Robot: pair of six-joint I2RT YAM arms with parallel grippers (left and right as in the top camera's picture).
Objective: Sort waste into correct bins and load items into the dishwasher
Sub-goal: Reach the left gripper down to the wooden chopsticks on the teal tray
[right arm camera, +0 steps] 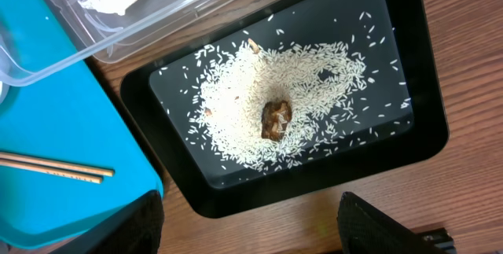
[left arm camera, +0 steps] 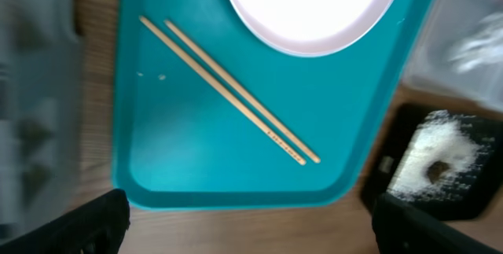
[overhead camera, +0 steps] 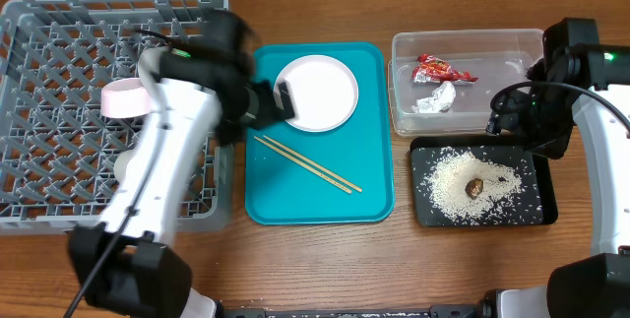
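The white plate (overhead camera: pixel 317 92) and the wooden chopsticks (overhead camera: pixel 308 163) lie on the teal tray (overhead camera: pixel 320 200). The pink bowl (overhead camera: pixel 123 99) stands in the grey dish rack (overhead camera: pixel 59 111). The red wrapper (overhead camera: pixel 443 68) and foil (overhead camera: pixel 435 98) lie in the clear tub (overhead camera: pixel 468 40). Rice (overhead camera: pixel 458 185) and the brown lump (overhead camera: pixel 474 187) lie in the black tray (overhead camera: pixel 428 215). My left gripper (left arm camera: pixel 251 222) is open and empty above the tray's left side, with the chopsticks (left arm camera: pixel 232 93) and plate (left arm camera: pixel 314 6) close by. My right gripper (right arm camera: pixel 251 222) is open and empty above the rice (right arm camera: pixel 314 73) and lump (right arm camera: pixel 276 119).
My left arm (overhead camera: pixel 167 151) crosses the rack's right side and hides part of it. A pale round item (overhead camera: pixel 128 165) in the rack shows partly beside the arm. The clear tub (right arm camera: pixel 157 26) sits just behind the black tray (right arm camera: pixel 409 140). Bare wooden table lies along the front.
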